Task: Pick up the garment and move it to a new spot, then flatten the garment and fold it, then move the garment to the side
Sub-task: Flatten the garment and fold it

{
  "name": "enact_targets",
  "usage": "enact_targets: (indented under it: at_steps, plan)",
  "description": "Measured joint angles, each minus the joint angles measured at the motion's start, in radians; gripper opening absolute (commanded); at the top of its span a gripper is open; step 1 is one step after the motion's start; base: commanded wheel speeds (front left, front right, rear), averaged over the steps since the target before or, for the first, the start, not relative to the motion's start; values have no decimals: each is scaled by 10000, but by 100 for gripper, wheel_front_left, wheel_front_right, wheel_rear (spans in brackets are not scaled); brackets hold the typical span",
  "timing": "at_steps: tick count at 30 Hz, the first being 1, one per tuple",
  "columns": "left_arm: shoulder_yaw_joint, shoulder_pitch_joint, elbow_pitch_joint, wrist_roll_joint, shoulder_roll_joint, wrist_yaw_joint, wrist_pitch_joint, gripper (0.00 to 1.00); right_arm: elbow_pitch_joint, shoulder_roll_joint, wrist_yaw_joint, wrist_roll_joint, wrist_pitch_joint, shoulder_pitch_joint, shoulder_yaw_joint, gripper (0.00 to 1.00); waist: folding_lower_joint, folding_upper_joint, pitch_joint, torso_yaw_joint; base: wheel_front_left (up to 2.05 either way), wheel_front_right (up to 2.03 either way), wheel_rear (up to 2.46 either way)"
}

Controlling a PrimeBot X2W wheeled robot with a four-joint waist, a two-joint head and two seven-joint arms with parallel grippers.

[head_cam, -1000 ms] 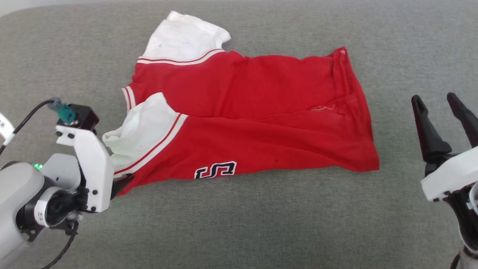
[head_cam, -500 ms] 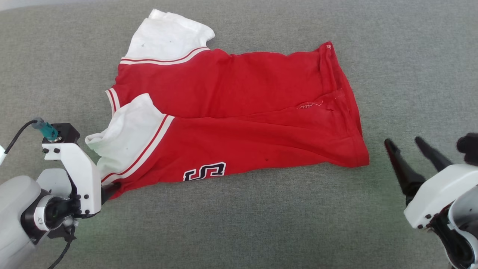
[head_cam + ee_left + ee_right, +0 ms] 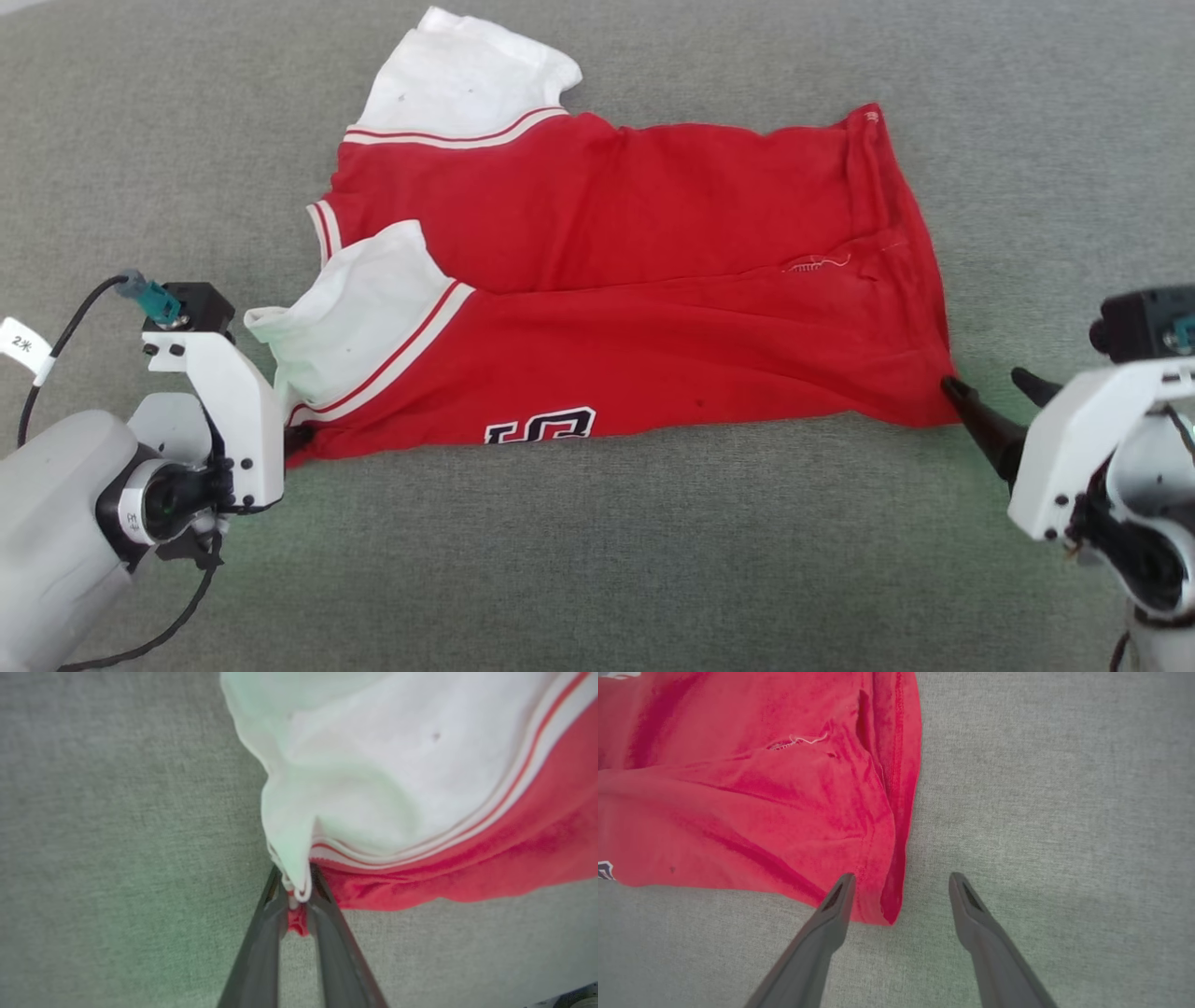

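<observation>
The garment (image 3: 635, 299), a red jersey with white sleeves and striped trim, lies folded lengthwise on the grey cushion, dark lettering at its near edge. My left gripper (image 3: 295, 884) is shut on the garment's near left corner, where white sleeve (image 3: 373, 779) and red cloth bunch between the fingers. In the head view that gripper (image 3: 294, 443) is mostly hidden behind its white wrist. My right gripper (image 3: 899, 879) stands open, its two fingers straddling the garment's near right corner (image 3: 887, 910). The head view shows the right gripper (image 3: 985, 392) at that same corner.
The grey fabric surface (image 3: 597, 560) stretches all around the garment, with bare room in front and to both sides. A cable with a teal plug (image 3: 149, 294) rises from my left wrist.
My left gripper has shut on the garment's near left corner. My right gripper has moved in to the near right corner, still open. The head view has shifted slightly.
</observation>
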Motion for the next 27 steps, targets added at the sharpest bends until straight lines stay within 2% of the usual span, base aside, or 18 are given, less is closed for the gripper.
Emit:
enact_targets:
  at_steps: [7, 14, 17, 20, 27]
  plan:
    - [-21, -258, 196, 96, -282, -330, -44, 0, 980, -169, 0, -217, 1103, -1241, 236, 100, 0, 0, 210, 271, 0, 0, 0]
    - [-25, -454, 453, 127, -568, -556, -59, 0, 2564, -284, -2, -303, 2474, -2187, 955, 100, 0, 0, 317, 495, 0, 0, 0]
    - [-35, -491, 525, 136, -625, -623, -56, 0, 2844, -372, -2, -336, 2648, -2388, 1126, 100, 0, 0, 322, 517, 0, 0, 0]
    - [-27, -528, 675, 136, -729, -736, -81, 0, 3221, -742, -2, -94, 2736, -2644, 1570, 0, 0, 0, 316, 559, 0, 0, 0]
    - [17, -543, 608, 56, -669, -861, -81, 0, 2986, -1298, -2, 1139, 2658, -2614, 1856, 0, 0, -1, 176, 569, 0, 0, 0]
